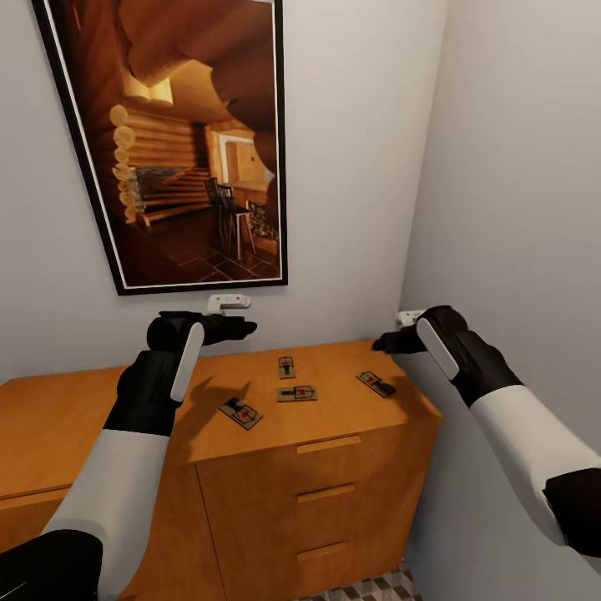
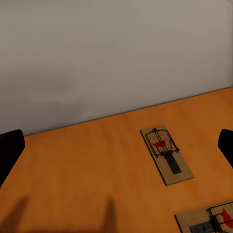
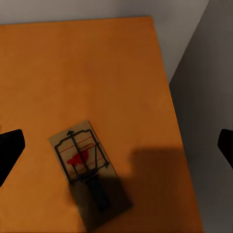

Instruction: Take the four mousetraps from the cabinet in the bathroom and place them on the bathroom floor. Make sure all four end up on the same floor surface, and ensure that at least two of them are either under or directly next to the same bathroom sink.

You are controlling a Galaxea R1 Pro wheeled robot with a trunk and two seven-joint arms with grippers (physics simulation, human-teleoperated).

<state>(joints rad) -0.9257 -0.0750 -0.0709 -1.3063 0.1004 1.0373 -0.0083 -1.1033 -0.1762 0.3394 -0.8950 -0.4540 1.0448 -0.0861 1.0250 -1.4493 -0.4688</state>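
Note:
Four mousetraps lie on the flat top of the orange cabinet (image 1: 75, 417): one nearest the front (image 1: 241, 413), one in the middle (image 1: 297, 393), one at the back (image 1: 287, 366) and one near the right edge (image 1: 376, 383). My left gripper (image 1: 244, 329) hovers open above the top, left of the traps. In the left wrist view the left gripper (image 2: 119, 145) faces a trap (image 2: 166, 155), and a second trap (image 2: 208, 221) sits at the frame's edge. My right gripper (image 1: 382, 342) hangs open above the right-hand trap (image 3: 90, 167), whose near end lies in shadow, between the fingers (image 3: 9, 148).
A large framed picture (image 1: 184, 142) of a log interior hangs on the wall behind. Small white fittings (image 1: 227, 302) sit on my grippers just above the cabinet. The side wall (image 1: 517, 209) stands close on the right. Drawers (image 1: 330, 492) face me; cube-patterned floor (image 1: 376, 588) shows below.

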